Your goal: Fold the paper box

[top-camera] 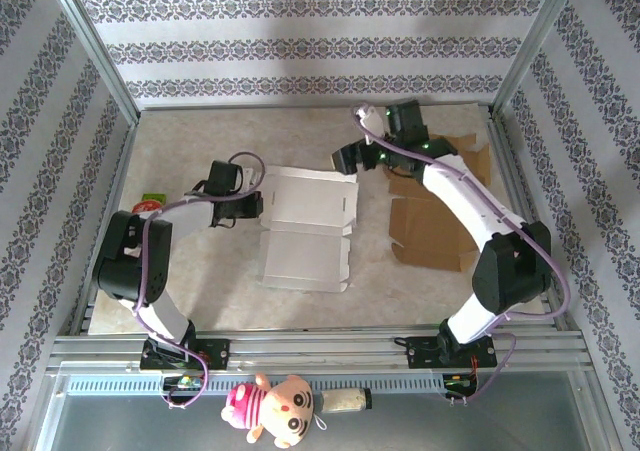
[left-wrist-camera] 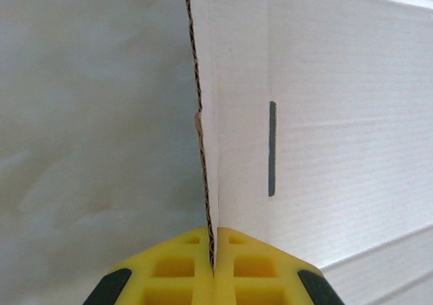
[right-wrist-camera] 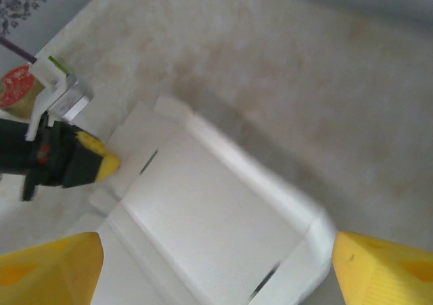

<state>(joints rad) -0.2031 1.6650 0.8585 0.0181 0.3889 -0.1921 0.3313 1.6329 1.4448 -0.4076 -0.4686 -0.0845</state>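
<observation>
The white paper box (top-camera: 305,226) lies opened out near the middle of the worktop (top-camera: 190,141). The left jaws are pressed together on its left side flap (left-wrist-camera: 237,115), pinching the corrugated edge, probably to swing that flap up along its crease. The right jaws hang spread wide above the box's far right corner, likely placed to steady or fold that side. Brown cardboard (top-camera: 430,226) lies near, to the right.

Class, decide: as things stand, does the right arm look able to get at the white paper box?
Probably yes. The right gripper hangs open above the white paper box, with nothing between its fingers and the cardboard. The left gripper pinches another edge, clear of its path.
</observation>
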